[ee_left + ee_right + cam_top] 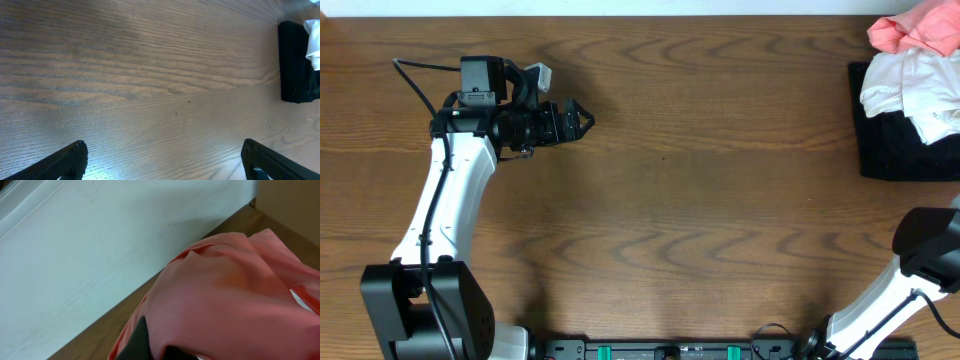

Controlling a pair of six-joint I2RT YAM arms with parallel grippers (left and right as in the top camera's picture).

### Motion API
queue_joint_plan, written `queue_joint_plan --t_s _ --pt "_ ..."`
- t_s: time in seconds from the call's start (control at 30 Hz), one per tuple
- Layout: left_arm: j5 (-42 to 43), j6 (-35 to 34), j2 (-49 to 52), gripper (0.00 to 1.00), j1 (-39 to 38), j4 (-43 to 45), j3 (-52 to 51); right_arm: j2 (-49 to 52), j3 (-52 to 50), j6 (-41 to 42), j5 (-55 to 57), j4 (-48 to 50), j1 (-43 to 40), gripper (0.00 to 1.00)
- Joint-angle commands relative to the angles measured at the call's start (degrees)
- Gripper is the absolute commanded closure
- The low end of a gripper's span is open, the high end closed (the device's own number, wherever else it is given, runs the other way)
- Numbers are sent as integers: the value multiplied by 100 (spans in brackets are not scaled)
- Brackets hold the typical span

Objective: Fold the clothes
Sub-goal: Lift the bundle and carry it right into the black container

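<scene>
The table (720,200) is grained brown wood with a soft satin sheen. At two o'clock the shirt (905,32) is thin, smooth cloth, the white garments (910,90) crumpled cloth, the black mat (890,150) matt.

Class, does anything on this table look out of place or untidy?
The salmon-pink shirt is bunched at the far right corner, beside crumpled white garments heaped on the black mat; none lies flat.
</scene>
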Motion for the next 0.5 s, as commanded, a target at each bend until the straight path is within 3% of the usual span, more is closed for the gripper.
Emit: queue_joint_plan --t_s 0.0,0.27,0.47 --pt "-26 79 -55 2 9 -17 79 -66 -31 -188 -28 39 -127 99" --pt "-31 79 -55 2 9 -11 79 -50 -734 -918 -1019 472 -459 99" --pt "-157 79 -55 2 9 -15 79 -50 -1209 -927 -1121 413 -619 99"
